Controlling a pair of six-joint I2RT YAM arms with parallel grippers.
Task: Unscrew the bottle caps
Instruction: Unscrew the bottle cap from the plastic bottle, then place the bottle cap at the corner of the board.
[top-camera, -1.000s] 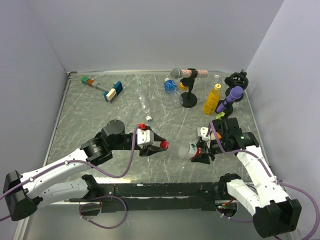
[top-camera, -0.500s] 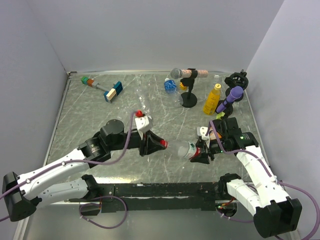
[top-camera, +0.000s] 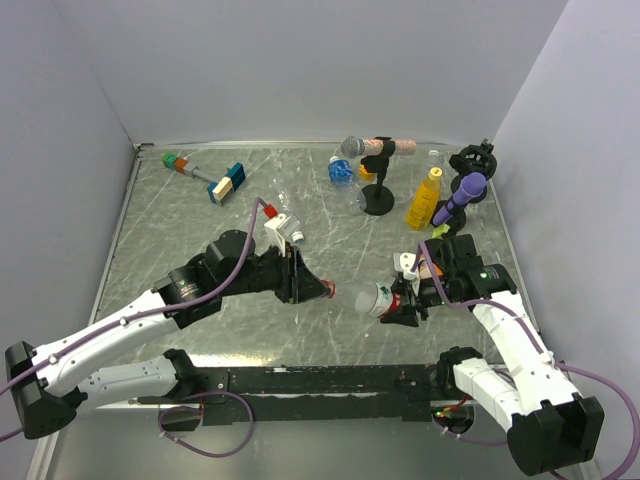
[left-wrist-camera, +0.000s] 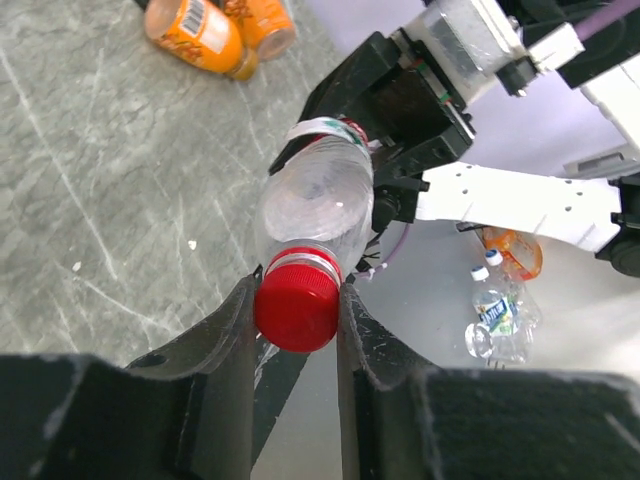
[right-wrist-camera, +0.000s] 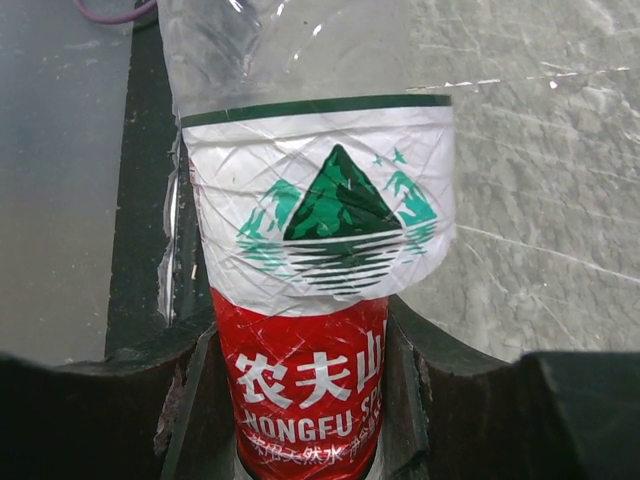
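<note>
A clear bottle with a red-and-white label is held level above the table between my two arms. My right gripper is shut on its labelled body, one finger on each side of the red band. The bottle's red cap points at my left arm. My left gripper is shut on that cap, with both fingers pressed against its ribbed sides. In the top view the cap shows at the tip of the left gripper.
At the back stand a yellow bottle, a grey microphone on a black stand and a purple microphone. A blue-labelled bottle lies beside the stand. A blue-and-tan block on a stick lies back left. Orange bottles lie behind.
My left gripper has shut on the red cap and its wrist has rolled round with the cap in it. The right gripper and the bottle have stayed put.
</note>
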